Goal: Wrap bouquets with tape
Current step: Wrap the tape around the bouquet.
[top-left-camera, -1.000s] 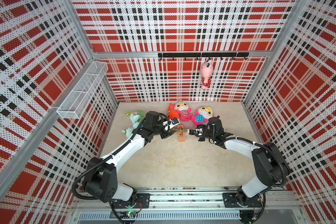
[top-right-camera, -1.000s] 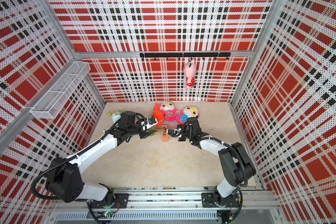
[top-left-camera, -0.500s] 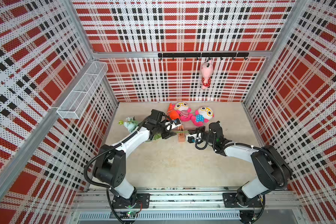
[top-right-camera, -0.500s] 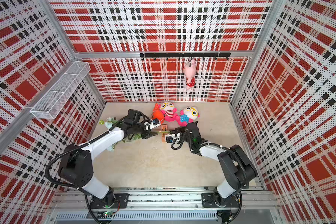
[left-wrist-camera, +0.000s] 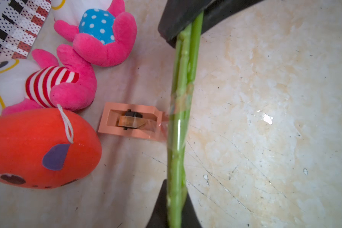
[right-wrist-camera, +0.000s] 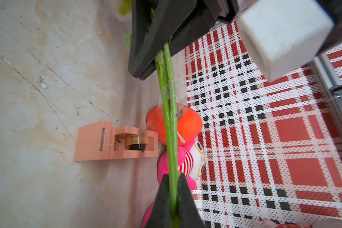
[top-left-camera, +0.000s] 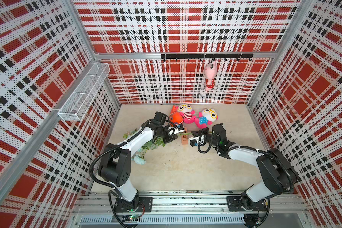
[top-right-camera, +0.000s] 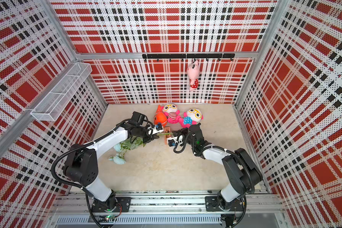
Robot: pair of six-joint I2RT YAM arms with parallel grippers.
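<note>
1. Left gripper [left-wrist-camera: 174, 199]: clenched on the bouquet stems [left-wrist-camera: 181, 110]. Half a second earlier it was spread apart beside the stems; it has since closed onto them.
2. Right gripper [right-wrist-camera: 173, 199]: clamped on the far end of the same stems, unchanged over the last second.
3. Meaning for the task, as a judgement: with both ends now pinned, the stems hang taut between the arms, ready to be turned or pulled so the tape winds round them.
4. Bouquet [top-left-camera: 146, 146]: flower heads and leaves lie on the table under the left arm; the stems run across towards the right gripper, passing just over the dispenser.
5. Tape dispenser [left-wrist-camera: 129, 121]: peach block standing on the table [left-wrist-camera: 265, 138], roll in its well. A clear strip of tape [left-wrist-camera: 162, 126] runs from it to the stems, where a band already clings.
6. Surroundings: orange plush fish [left-wrist-camera: 38, 150] just beside the dispenser; two pink plush dolls [left-wrist-camera: 67, 75] behind it; a pink plush [top-left-camera: 209, 76] hanging on the hook rail.
7. Obstruction, as a judgement: the fish crowds the dispenser, which sits loose and could drag along with the strip.
</note>
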